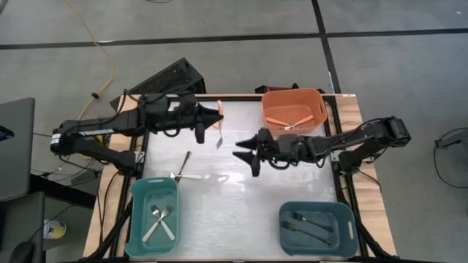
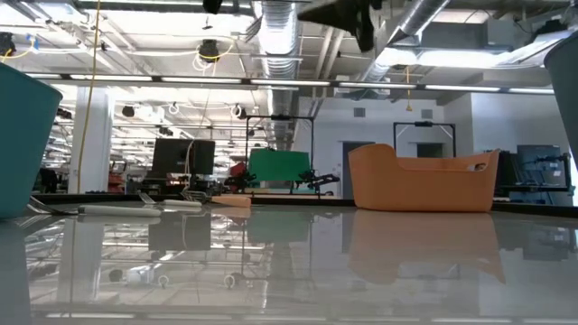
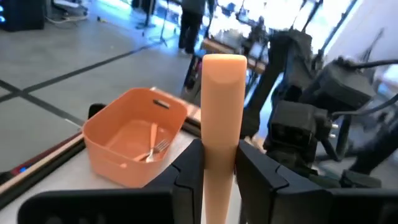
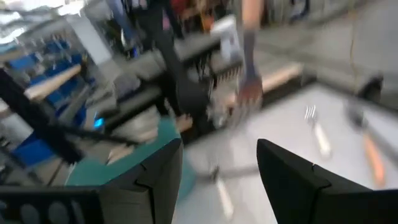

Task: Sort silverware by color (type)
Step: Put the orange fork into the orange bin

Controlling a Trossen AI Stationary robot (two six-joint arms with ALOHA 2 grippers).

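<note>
while the left gripper [image 1: 217, 117] hangs above the table's [image 1: 241, 197] far left part, near eleven o'clock from the table's middle, its fingers [image 3: 189, 171] are pinched narrowly on the handle of an orange-handled fork [image 1: 219, 126], whose metal head points toward the near edge. at about eight o'clock on the table lie a white-handled fork [image 1: 189, 176] and a dark-handled piece [image 1: 185, 162], touching or crossing each other. at seven o'clock the left teal bin [image 1: 153, 216] holds white-handled forks [image 1: 161, 220]. near the table's middle, the right gripper [image 1: 243, 153] hovers with its fingers [image 4: 292, 180] spread wide and nothing between them. at one o'clock the orange bin [image 1: 294, 111] holds orange-handled silverware [image 1: 289, 120], a fork among it in the left wrist view. at five o'clock the right teal bin [image 1: 316, 228] holds black-handled silverware [image 1: 311, 225].
</note>
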